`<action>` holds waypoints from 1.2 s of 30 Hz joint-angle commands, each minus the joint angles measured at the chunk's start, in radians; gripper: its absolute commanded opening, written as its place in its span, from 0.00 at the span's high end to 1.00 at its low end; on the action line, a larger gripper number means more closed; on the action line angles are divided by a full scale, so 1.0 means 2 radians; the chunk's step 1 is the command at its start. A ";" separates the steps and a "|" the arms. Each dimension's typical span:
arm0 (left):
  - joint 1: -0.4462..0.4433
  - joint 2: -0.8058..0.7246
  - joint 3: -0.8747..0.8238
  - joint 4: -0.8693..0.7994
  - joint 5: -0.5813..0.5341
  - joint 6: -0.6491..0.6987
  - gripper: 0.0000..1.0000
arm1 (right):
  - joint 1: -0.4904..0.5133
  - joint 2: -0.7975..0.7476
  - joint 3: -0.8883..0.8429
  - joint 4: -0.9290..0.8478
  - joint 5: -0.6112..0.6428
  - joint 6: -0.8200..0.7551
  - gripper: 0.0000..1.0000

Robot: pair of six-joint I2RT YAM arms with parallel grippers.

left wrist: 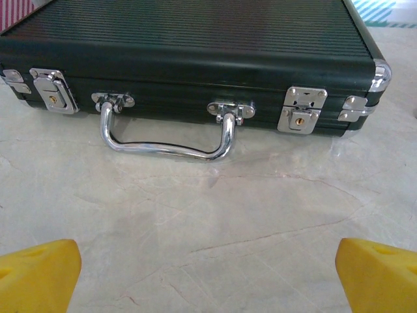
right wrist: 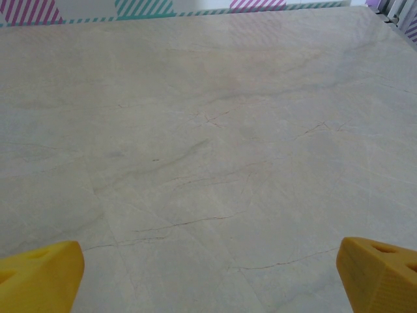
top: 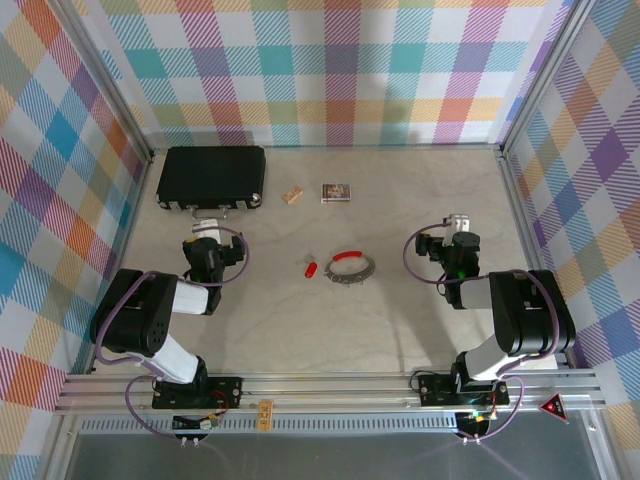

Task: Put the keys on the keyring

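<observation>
Small red-headed key with thin metal end (top: 310, 268) lies loose on the pale marble-look desk (top: 400, 330), not threaded. Thin grey metal keyring with red arc sleeve (top: 349, 267) is just beside it and looks apart from it. Nothing done, whole job left. Both lie between left hand (top: 207, 226) and right hand (top: 458, 222), well apart from each, ring nearer the right. Left hand spread wide, empty, facing black ribbed case with chrome latches (left wrist: 195, 59). Right hand spread wide, empty, bare desk ahead.
</observation>
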 commanded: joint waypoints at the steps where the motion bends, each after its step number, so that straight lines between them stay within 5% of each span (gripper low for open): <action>1: 0.006 -0.058 0.039 -0.097 -0.015 -0.007 0.00 | -0.004 -0.025 0.005 0.005 -0.001 0.010 0.01; 8: 0.005 -0.156 0.239 -0.466 -0.161 -0.135 0.00 | -0.003 -0.201 0.047 -0.211 0.078 0.085 0.01; 14: 0.010 -0.178 0.319 -0.600 -0.050 -0.192 0.00 | -0.003 -0.318 0.104 -0.395 0.065 0.231 0.01; 20: -0.030 -0.182 0.296 -0.599 0.066 -0.254 0.04 | -0.003 -0.389 0.104 -0.428 -0.083 0.246 0.01; 25: -0.124 -0.163 0.266 -0.565 0.072 -0.265 0.12 | -0.002 -0.419 0.104 -0.494 -0.129 0.248 0.01; 36: -0.287 -0.051 0.264 -0.527 0.059 -0.229 0.41 | 0.012 -0.412 0.065 -0.463 -0.195 0.277 0.01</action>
